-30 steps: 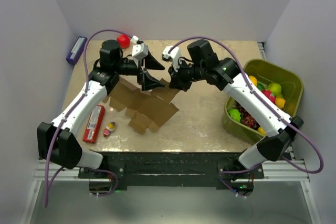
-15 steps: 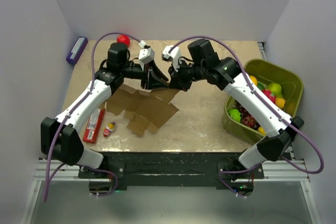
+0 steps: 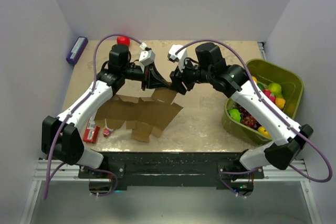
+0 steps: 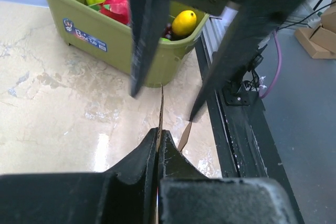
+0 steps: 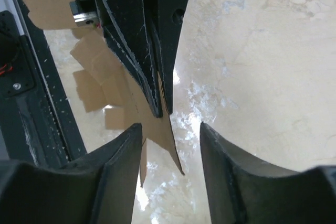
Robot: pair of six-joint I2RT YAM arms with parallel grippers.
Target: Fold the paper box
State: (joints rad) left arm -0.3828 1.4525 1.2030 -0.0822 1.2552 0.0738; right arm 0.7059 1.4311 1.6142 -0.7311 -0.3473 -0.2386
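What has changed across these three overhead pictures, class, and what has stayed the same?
The left end effector moved right and closed on the raised edge of the paper box; the right end effector opened and let it go. The sheet spread lower and leftward, over part of the red pack. The green bin and purple box stayed put.

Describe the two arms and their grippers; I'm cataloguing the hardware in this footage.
The left arm and right arm match: white shells on the long links, black joints and bases, and a purple cable looping along each. A small white camera block is mounted at each wrist. The left gripper and right gripper have two matte black, tapering fingers.
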